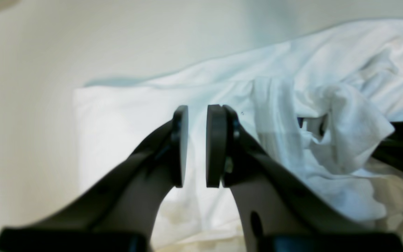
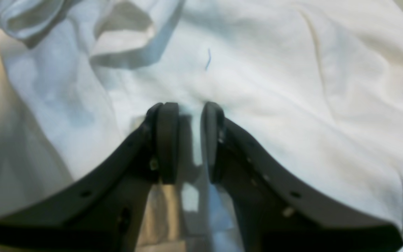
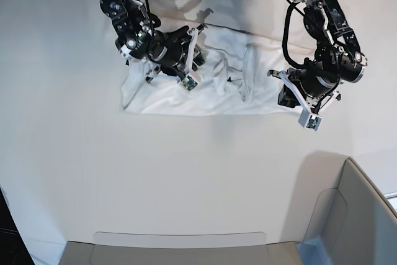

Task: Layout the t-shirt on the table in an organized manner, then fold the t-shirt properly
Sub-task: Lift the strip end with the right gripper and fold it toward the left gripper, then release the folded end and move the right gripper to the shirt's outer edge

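T-shirt (image 3: 186, 94), a white short-sleeved cloth one, lies bunched and creased across the far half of the large smooth white desk (image 3: 155, 178), stretched sideways between the two arms, with a rumpled ridge near its middle and no printed side showing. One straight edge runs along its near side; the rest is folds.

In the right wrist view, the right gripper (image 2: 190, 140) is well above the cloth near the shirt's left end in the base view. Its jaws stand a narrow gap apart with a strip of white fabric showing between them, but they do not pinch it.

The left gripper (image 1: 197, 147) is at the shirt's other end, at the flat corner of cloth beside the bare desk. Its jaws are narrowly parted with nothing visibly clamped between them; the cloth lies behind them.

This fabric looks light, limp and thin, so it should drag and wrinkle rather than slide as one piece, and it will sag wherever it is not supported. The likely sound places to take hold are the outer corners or hem edge, each arm at its own end, pulling apart gently to flatten the middle ridge.
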Tool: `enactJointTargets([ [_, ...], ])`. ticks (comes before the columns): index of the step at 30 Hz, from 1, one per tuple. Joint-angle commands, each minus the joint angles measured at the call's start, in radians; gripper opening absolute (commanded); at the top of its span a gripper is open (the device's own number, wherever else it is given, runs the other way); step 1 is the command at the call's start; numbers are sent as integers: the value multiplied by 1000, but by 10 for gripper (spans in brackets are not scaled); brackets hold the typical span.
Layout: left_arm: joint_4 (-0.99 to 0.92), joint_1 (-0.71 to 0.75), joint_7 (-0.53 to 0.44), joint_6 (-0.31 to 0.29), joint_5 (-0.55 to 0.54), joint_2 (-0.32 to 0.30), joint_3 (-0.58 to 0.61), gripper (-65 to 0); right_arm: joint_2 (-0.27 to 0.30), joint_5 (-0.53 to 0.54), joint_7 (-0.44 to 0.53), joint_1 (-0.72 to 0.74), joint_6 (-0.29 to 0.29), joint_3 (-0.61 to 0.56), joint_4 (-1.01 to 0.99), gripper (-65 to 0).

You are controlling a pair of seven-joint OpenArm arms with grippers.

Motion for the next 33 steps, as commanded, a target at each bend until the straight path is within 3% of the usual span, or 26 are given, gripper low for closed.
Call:
enactJointTargets([
  [1, 16, -14, -14, -3, -8, -6, 1, -560, 2, -33, -25, 24, -15, 13, -32, -506],
  [7, 16, -8, -14, -3, -8, -6, -3, -560, -13, -33, -27, 120, -15, 234, -146, -506],
  [12, 16, -8, -14, -3, -8, -6, -3, -560, 21, -33, -51, 171, -15, 253, -158, -506],
  [15, 16, -8, -14, -3, -8, -6, -3, -560, 21, -33, -93, 172, -14, 253, -97, -506],
  [24, 16, -11, -14, -3, -8, -6, -2, -560, 18, -33, -99, 117, -14, 280, 287, -504],
  [28, 16, -8, -14, -3, -8, -5, 0, -560, 7, -3, -111, 116, -14, 405, 359, -469],
  [31, 16, -6, -14, -3, -8, -5, 0, -560, 4, 93, -195, 133, -14, 612, 355, -401],
  [33, 16, -6, -14, -3, -8, -6, -2, -560, 12, 193, -251, 142, 11, 741, 338, -393],
])
